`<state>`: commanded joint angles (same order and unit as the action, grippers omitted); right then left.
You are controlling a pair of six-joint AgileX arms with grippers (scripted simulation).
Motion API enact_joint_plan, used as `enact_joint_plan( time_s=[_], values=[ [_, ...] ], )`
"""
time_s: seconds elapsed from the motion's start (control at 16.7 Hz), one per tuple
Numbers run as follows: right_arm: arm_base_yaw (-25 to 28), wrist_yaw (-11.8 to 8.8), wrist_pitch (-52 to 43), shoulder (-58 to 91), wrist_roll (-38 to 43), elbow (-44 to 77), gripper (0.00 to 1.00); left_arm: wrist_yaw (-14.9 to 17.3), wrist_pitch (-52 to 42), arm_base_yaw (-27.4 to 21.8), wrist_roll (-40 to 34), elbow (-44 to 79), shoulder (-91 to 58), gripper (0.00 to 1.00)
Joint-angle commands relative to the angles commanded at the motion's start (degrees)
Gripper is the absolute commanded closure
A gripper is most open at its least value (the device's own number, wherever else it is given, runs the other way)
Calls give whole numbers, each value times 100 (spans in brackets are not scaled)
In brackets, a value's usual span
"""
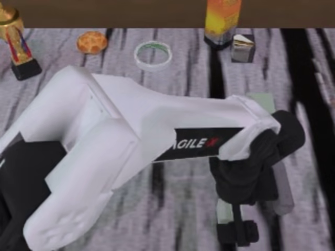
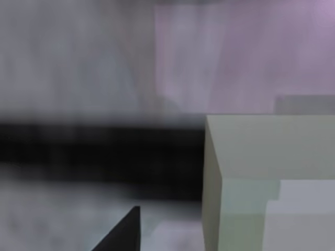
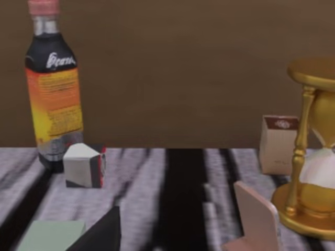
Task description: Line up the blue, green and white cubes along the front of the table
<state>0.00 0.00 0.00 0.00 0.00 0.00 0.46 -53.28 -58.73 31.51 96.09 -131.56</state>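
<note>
left claw (image 1: 244, 230) beside white cube

Left arm (image 1: 131, 157) hides green cube (image 1: 261, 100) mostly.

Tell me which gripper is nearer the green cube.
Left: left gripper is in front of the green cube; right gripper is outside the top view, with the cube ahead of it.

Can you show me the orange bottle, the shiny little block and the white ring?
Orange bottle (image 1: 222, 18), top view, label.
Shiny little block (image 1: 242, 48), top view, top face.
White ring (image 1: 153, 63), top view, front rim.
</note>
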Motion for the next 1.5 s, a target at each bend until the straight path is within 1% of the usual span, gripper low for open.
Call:
enact_joint_plan(
  time_s=[0.42, 0.54, 0.84, 1.2, 1.38, 1.5],
  values=[
    [0, 0, 0, 0, 0, 0, 0, 0, -21, 11, 2, 19, 7, 0],
    [0, 0, 0, 0, 0, 0, 0, -2, -240, 37, -9, 187, 75, 0],
    [0, 0, 0, 0, 0, 0, 0, -3, -1244, 109, -5, 792, 419, 0],
    [0, 0, 0, 0, 0, 0, 0, -5, -1310, 90, -8, 843, 454, 0],
    [8, 71, -196, 287, 69, 307, 0, -18, -1194, 197, -59, 661, 648, 0],
    [10, 195, -516, 756, 177, 831, 0, -37, -1007, 378, -150, 369, 973, 0]
  ],
)
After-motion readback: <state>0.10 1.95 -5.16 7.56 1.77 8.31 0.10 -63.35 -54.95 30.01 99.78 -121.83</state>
